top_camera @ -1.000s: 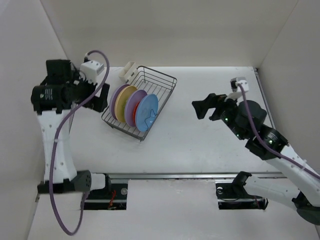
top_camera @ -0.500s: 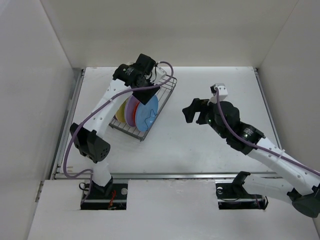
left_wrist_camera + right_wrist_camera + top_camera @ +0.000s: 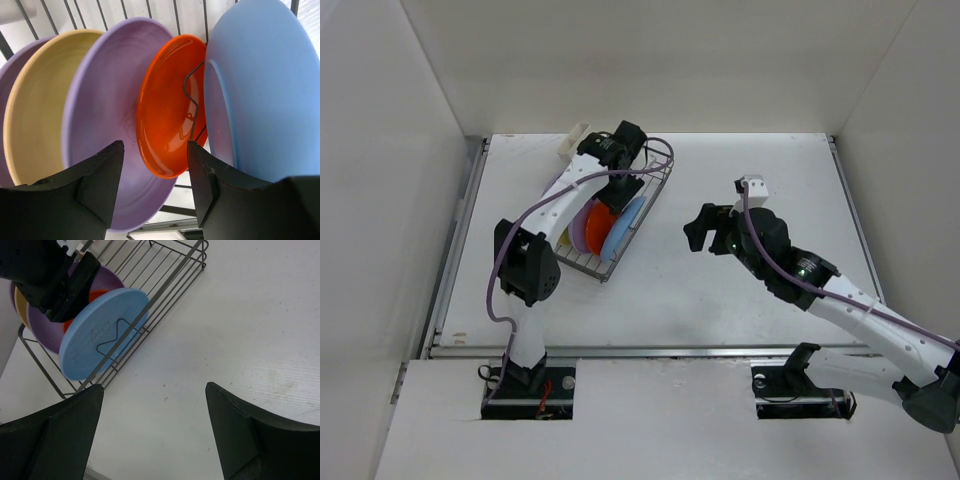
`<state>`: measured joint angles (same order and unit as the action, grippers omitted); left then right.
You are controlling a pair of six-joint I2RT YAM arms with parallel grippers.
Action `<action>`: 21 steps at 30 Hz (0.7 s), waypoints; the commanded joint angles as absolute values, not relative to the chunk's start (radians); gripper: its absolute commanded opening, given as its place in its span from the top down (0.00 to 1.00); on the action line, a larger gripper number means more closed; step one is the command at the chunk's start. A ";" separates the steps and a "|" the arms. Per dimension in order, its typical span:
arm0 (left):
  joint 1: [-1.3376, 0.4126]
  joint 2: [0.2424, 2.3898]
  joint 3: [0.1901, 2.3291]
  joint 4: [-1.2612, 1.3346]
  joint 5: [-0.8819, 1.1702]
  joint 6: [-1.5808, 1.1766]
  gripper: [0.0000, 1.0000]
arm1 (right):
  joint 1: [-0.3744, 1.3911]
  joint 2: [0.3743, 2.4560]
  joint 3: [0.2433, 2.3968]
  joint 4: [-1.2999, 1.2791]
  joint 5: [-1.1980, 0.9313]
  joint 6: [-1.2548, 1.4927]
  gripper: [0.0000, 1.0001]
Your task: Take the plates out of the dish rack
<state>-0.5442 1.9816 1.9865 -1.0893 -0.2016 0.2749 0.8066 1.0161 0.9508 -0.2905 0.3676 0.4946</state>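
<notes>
The dish rack (image 3: 588, 265) sits at the table's left middle with plates standing in it. In the left wrist view, from left to right, are a lavender plate (image 3: 6, 95), a tan-yellow plate (image 3: 37, 110), a second lavender plate (image 3: 102, 95), a smaller orange-red plate (image 3: 167, 105) and a light blue plate (image 3: 265, 85). My left gripper (image 3: 155, 172) is open right over the plates, and the orange-red plate's rim lies between its fingers (image 3: 100, 180). My right gripper (image 3: 698, 228) is open and empty over bare table to the right of the rack. No lime-green plate shows.
A cream plastic holder (image 3: 574, 141) sits at the rack's far left corner. White walls close in the table on the left, back and right. In the right wrist view the light blue plate (image 3: 102, 335) leans against a wire divider, with my left gripper (image 3: 60, 285) above it.
My left arm has swung from the far left in over the rack and lowered its open gripper onto the plates. My right gripper has drifted a little left, towards the rack.
</notes>
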 commanded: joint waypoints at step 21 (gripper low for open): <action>-0.756 1.750 1.936 -1.114 -0.339 0.265 0.16 | 0.811 0.966 0.920 -0.273 0.337 0.523 0.11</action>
<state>-0.7456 1.6886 1.9877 -1.0626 -0.3058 0.2470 0.8066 0.9943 0.9318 -0.2916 0.3397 0.5076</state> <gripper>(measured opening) 0.840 0.887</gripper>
